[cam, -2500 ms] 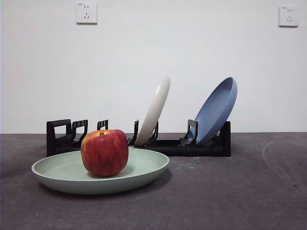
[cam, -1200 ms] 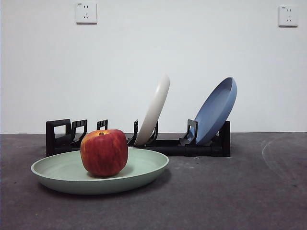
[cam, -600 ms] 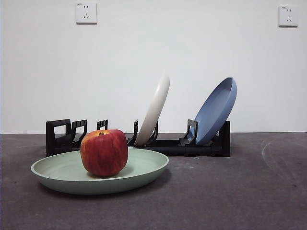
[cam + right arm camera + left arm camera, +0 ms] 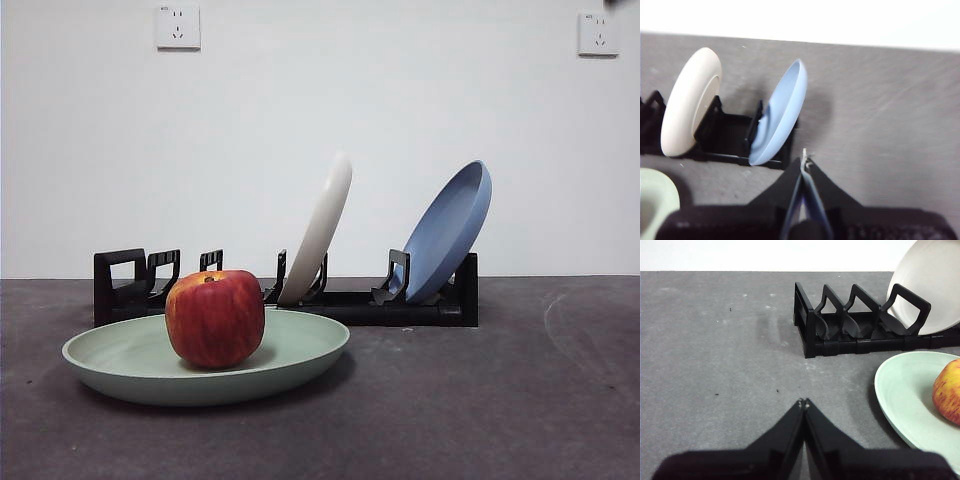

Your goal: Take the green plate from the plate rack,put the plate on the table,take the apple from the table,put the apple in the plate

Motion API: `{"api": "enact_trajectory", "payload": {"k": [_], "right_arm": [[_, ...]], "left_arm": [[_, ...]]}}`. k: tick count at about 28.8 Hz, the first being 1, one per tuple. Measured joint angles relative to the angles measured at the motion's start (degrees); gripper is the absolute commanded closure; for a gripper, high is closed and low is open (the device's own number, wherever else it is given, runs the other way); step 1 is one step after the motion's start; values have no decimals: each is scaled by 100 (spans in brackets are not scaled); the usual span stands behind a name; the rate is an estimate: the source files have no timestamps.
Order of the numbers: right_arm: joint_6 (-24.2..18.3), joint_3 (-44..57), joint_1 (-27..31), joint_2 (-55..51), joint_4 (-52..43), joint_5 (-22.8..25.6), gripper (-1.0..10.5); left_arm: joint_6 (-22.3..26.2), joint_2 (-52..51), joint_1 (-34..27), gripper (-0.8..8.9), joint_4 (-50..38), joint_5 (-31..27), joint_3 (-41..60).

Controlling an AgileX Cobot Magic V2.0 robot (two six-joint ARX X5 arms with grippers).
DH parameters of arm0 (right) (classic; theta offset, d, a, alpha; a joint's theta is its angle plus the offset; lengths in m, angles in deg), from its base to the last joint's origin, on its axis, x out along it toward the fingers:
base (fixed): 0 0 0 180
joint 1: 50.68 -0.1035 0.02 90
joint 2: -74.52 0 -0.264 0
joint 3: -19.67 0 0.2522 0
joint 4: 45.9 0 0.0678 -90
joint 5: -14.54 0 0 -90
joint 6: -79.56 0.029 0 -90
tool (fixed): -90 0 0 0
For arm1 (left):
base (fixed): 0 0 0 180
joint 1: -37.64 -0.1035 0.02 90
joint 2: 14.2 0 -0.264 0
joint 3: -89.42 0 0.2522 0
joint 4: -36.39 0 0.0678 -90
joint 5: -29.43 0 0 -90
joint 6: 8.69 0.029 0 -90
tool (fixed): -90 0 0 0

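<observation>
— Apple (image 4: 215,318) position?
— Sits upright in the green plate (image 4: 300,352), stem up, a little toward the plate's left half in the front view. Plate lies flat on the dark grey worktop (image 4: 480,400), just in front of the plate rack (image 4: 420,310).

— Rack contents?
— Cream-white plate (image 4: 322,225) leaning in a middle slot, blue plate (image 4: 450,228) leaning at the far end from the loop handle. Slots near the handle hold nothing.

— Left gripper (image 4: 803,403)?
— Jaws pressed together to a point, holding nothing. It hangs over bare worktop, clear of the plate; in its wrist view the green plate's rim (image 4: 890,395) lies off to one side with the apple (image 4: 949,397) at the frame edge, and the rack's handle end (image 4: 850,322) beyond. No contact with any of them.

— Right gripper (image 4: 804,161)?
— Also closed, tips meeting, nothing gripped. It hovers near the blue plate (image 4: 782,112) end of the rack, apart from it. The green plate (image 4: 657,200) shows only as a sliver at the corner of that wrist view, well apart from the gripper; apple not visible there.
</observation>
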Motion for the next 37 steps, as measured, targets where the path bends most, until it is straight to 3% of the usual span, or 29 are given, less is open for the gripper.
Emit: {"api": "enact_trajectory", "payload": {"k": [1,3,7,14,19,25,37], "right_arm": [[0,649,409,-227,-726,-592,946],[0,1342,741,-538,-1434,-933,946],[-2,2752,1235,-1451,-2367,-859,946],[-20,4476,1460,-3250,-2472,-638,946],[-17,4848,1478,-4109,-2404,-597,946],[-20,4883,1554,-4782,-1366,-315,946],[-391,4892,1587,-4815,-1318,-313,946]], "left_arm": [[0,0,0,817,0,0,0],[0,0,0,817,0,0,0],[0,0,0,817,0,0,0],[0,11,0,817,0,0,0],[0,11,0,817,0,0,0],[0,13,0,817,2,0,0],[0,83,0,817,0,0,0]]}}
